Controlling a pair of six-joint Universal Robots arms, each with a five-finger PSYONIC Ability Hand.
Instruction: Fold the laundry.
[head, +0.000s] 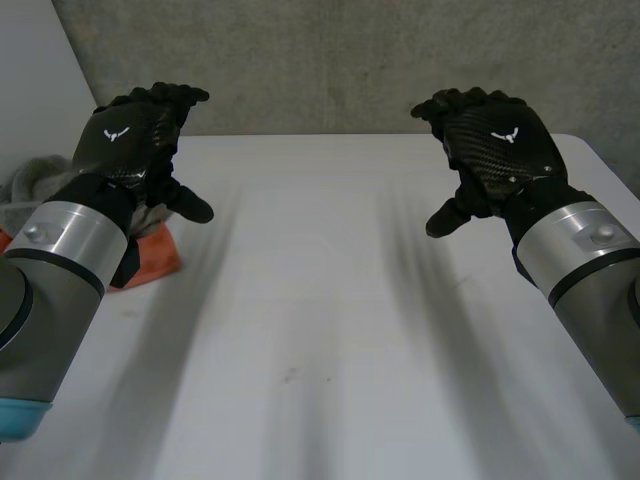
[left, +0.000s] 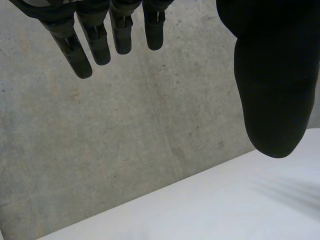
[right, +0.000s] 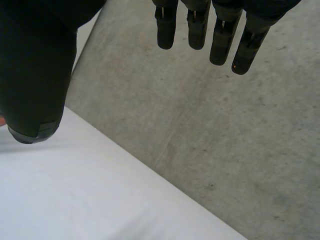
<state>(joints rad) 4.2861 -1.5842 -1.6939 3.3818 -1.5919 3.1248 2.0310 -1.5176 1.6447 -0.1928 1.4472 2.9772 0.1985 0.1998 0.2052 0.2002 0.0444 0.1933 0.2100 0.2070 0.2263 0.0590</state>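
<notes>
1. Two black hands hover above the white surface (head: 320, 320), holding nothing.
2. We see the left hand (head: 130, 140) with its fingers (left: 82, 57) relaxed and apart from the thumb.
3. We see the right hand (head: 500, 140) likewise, fingers (right: 243, 50) loose and thumb apart.
4. A crumpled grey cloth (head: 35, 190) and an orange cloth (head: 160, 255) lie behind the left fingers, beside that forearm and well apart from the right fingers.

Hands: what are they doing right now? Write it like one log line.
left hand: open, empty | right hand: open, empty | laundry pile: left edge of table, untouched | fold: not started
</notes>
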